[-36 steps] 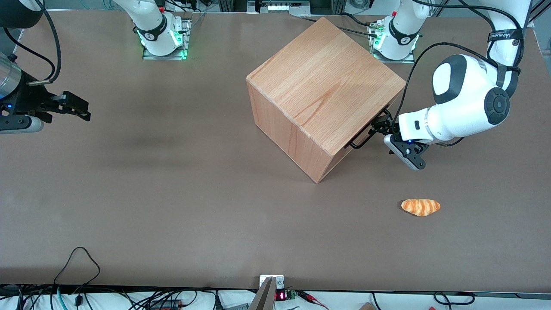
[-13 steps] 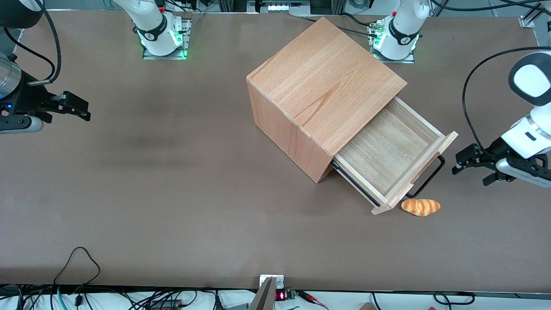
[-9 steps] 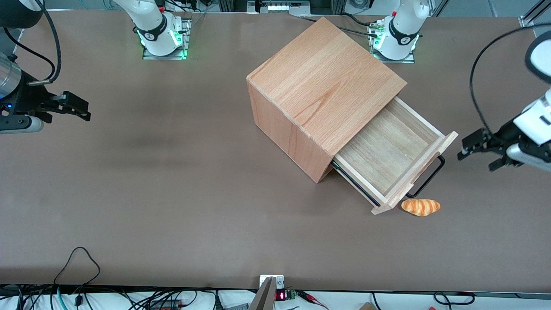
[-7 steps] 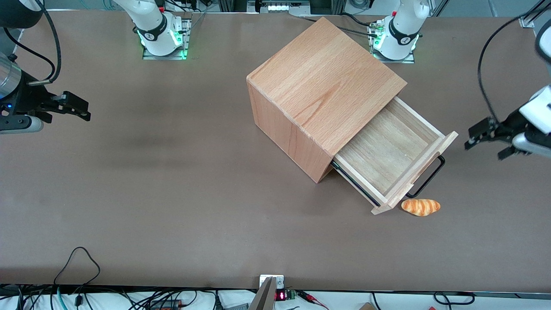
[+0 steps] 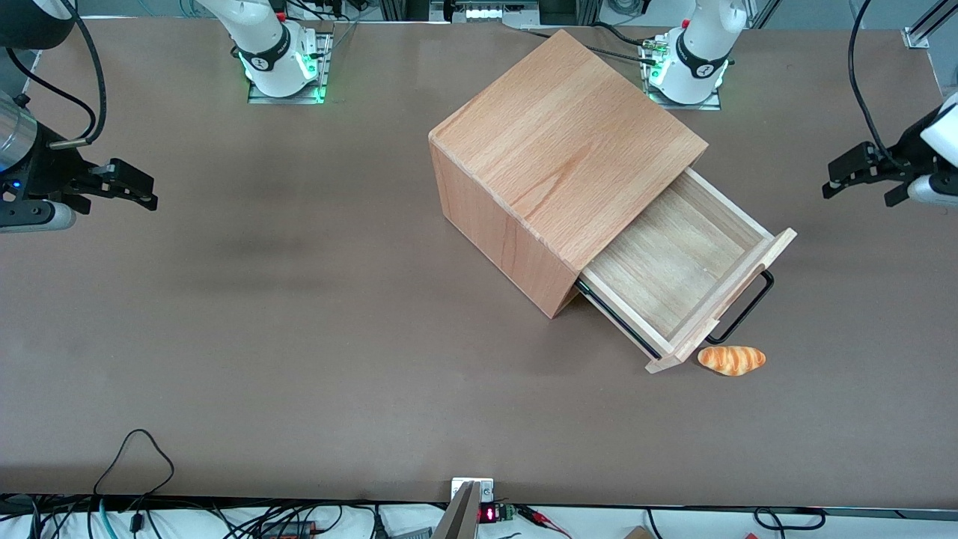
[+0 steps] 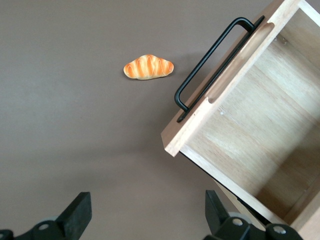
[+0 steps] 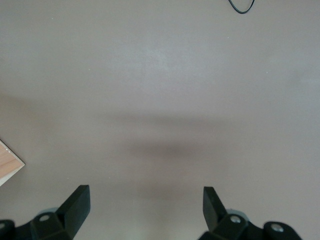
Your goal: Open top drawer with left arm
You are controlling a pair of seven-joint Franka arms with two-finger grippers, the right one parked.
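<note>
Looking along the brown matte table (image 5: 299,337), we see it run wide and bare from the parked arm's end up to the cube-shaped light-wood cabinet (image 5: 561,142), which stands turned at an angle. Its shallow light-wood top drawer (image 5: 677,258) is pulled well out; we see bare floorboards inside, though the inner end stays hidden under the cabinet top. The thin black U-shaped bar handle (image 6: 210,62) juts from the flat front. A small orange striped bread roll (image 5: 731,359) lies on the table just beside the drawer front's corner nearest the front camera. Toward the working arm's end, the black two-finger gripper (image 5: 861,178) hangs well apart from the handle, fingers (image 6: 77,215) spread wide and holding nothing. Its white arm (image 5: 944,123) is cut off by the frame edge.
</note>
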